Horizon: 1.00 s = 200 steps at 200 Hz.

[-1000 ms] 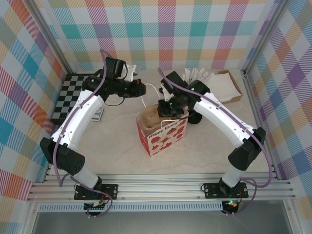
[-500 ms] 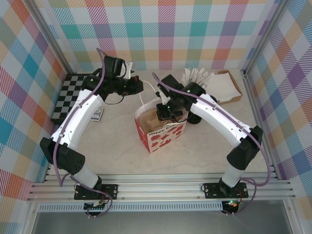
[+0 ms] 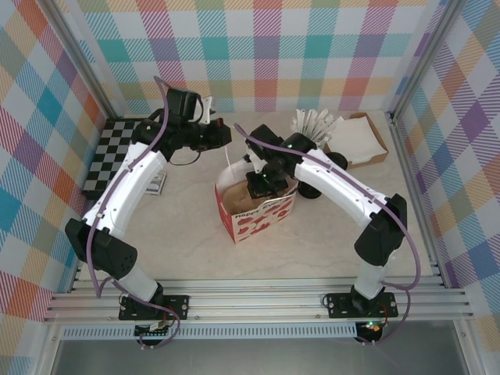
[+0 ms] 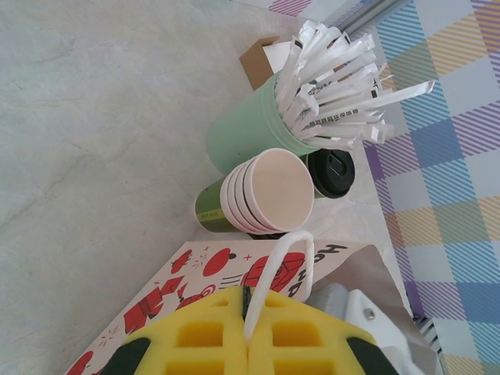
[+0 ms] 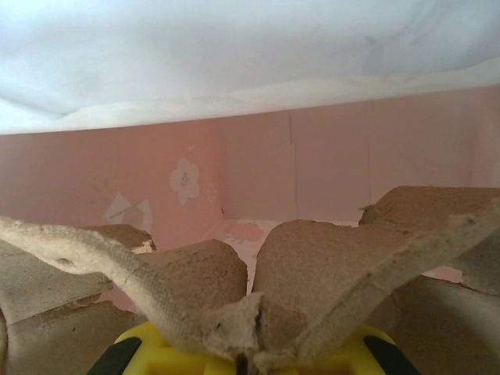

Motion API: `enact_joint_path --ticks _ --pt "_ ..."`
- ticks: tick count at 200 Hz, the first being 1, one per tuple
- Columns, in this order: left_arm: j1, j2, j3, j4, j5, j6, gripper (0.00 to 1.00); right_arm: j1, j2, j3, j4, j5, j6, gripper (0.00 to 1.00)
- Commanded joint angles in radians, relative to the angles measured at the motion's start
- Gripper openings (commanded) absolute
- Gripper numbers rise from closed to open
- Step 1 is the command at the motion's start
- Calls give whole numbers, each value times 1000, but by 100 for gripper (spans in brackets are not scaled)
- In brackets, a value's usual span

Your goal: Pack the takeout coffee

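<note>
Red-printed paper marks the bag [image 3: 258, 215], which from above stands near the middle of the table [image 3: 187, 234]. We see the right gripper [image 3: 262, 181] down in its open mouth and the left gripper [image 3: 225, 133] above its far-left corner.

From the left wrist, the yellow pads [image 4: 203, 344] are pressed together on the bag's white handle [image 4: 285, 262]. The takeout coffee [image 4: 331, 172] stands upright on the table just behind the stacked cups [image 4: 269, 191] and beside the mint cup [image 4: 250, 133], toward the far edge.

From the right wrist, we find that gripper's pads [image 5: 156, 355] pinching a brown pulp carrier [image 5: 312, 266] inside the pink-walled bag.
</note>
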<state>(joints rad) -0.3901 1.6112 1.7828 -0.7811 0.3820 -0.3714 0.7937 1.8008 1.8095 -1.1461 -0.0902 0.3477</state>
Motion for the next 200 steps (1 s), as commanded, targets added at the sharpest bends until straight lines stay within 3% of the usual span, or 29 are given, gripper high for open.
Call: enact_joint_path --ticks 1,147,200 --pt "14 7 -4 39 -9 -21 0 7 24 7 -44 -30 -31 0" --pt "28 -77 -142 273 -60 -46 0 9 -4 -63 -13 -43 -76 0" --pt "27 -194 -337 558 119 -46 0 12 21 -76 10 -20 -32 0"
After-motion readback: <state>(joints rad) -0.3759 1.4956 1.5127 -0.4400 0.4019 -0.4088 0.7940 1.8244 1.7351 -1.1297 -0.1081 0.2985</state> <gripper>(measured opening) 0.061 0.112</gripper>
